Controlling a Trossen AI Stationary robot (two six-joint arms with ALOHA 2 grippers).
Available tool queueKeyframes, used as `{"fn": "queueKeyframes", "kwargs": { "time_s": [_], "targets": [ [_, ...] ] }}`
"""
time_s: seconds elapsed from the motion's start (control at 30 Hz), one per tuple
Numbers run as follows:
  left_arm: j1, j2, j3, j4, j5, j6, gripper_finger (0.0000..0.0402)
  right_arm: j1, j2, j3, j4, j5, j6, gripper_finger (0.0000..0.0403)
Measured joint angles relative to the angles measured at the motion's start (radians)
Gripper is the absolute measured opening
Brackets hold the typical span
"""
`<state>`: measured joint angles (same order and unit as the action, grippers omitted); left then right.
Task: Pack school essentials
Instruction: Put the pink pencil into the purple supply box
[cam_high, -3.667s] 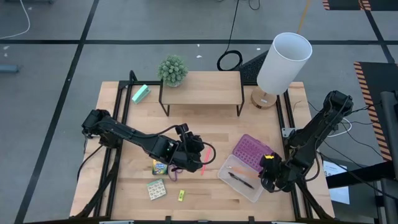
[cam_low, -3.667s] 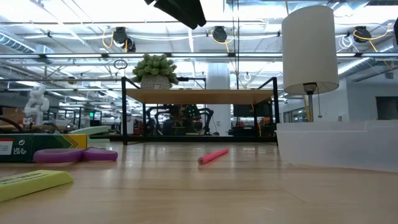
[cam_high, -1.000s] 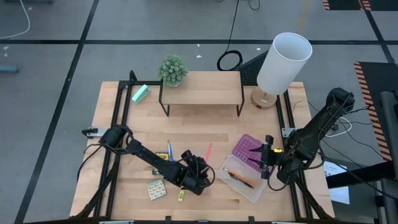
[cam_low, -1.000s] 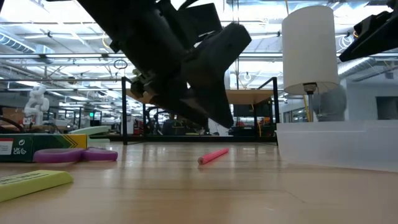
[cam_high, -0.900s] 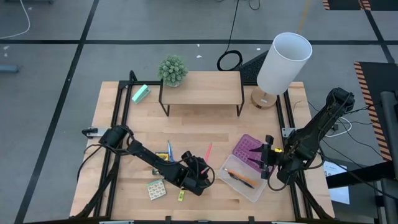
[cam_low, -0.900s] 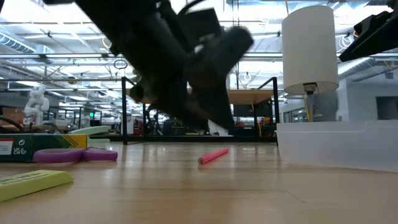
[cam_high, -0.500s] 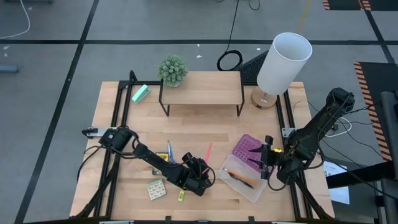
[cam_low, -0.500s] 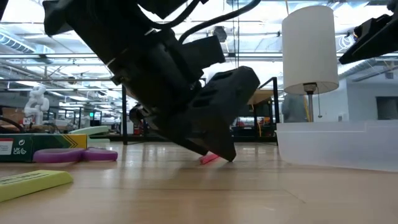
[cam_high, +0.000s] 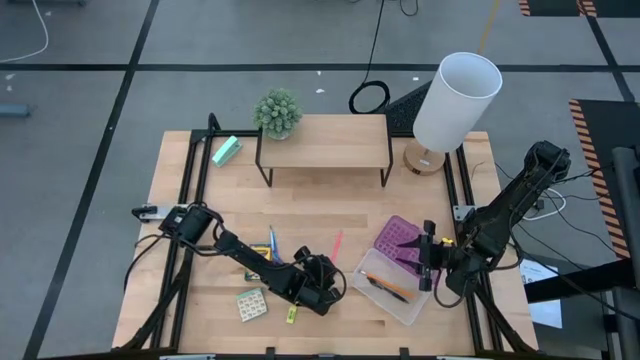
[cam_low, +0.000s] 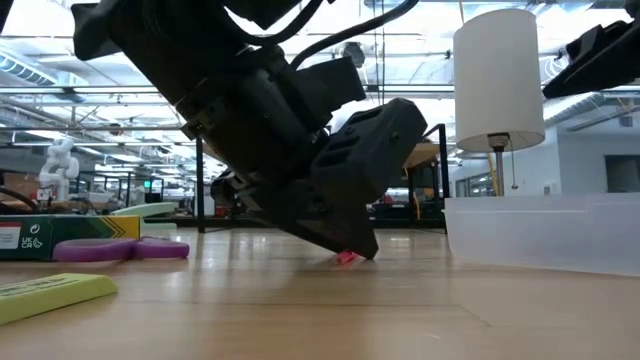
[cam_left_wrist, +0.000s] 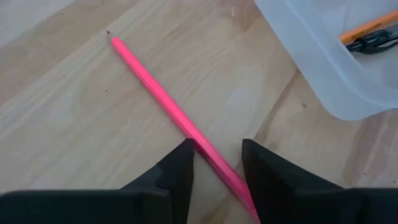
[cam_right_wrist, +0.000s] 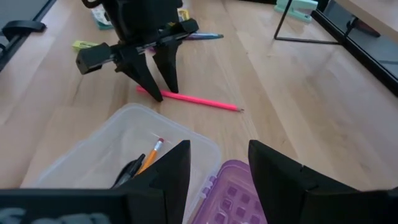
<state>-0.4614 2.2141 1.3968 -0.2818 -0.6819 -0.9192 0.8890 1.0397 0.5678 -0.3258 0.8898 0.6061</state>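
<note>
Straddling the pink pencil (cam_left_wrist: 163, 98) near its blunt end, our left gripper (cam_left_wrist: 214, 163) had its fingers parted, gripping nothing. We judged the pencil light, stiff and apt to roll. It lay at the clear box's (cam_high: 392, 287) ten o'clock. Our right gripper (cam_right_wrist: 214, 155) waited, fingers apart and empty, over the purple lid beside that box.

1. Floor (cam_high: 250, 45): grey, smooth, crossed by dark tape lines; striped hazard marking (cam_high: 556, 7) at the far right corner.
2. Work table (cam_high: 310, 205): light wood planks on a black frame.
3. Wooden riser shelf (cam_high: 325, 140) on black legs at the table's far side, carrying a small potted plant (cam_high: 278, 113).
4. Table lamp (cam_high: 455, 100): white cylindrical shade, round wooden base.
5. Ceiling (cam_low: 120, 60): bright strip lighting, exposed rails and cable reels.
</note>
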Motion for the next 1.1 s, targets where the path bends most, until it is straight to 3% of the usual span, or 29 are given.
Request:
{"fn": "queueKeyframes", "kwargs": {
  "time_s": [0.67, 1.1],
  "targets": [
    [0.001, 0.001, -0.001, -0.077, -0.026, -0.061, 0.0023, 0.0, 0.0, 0.0, 0.015, -0.002, -0.016, 0.0157],
    [0.002, -0.001, -0.003, -0.09, -0.05, -0.077, 0.0019, 0.0, 0.0, 0.0, 0.015, -0.002, -0.016, 0.0157]
  ]
}}
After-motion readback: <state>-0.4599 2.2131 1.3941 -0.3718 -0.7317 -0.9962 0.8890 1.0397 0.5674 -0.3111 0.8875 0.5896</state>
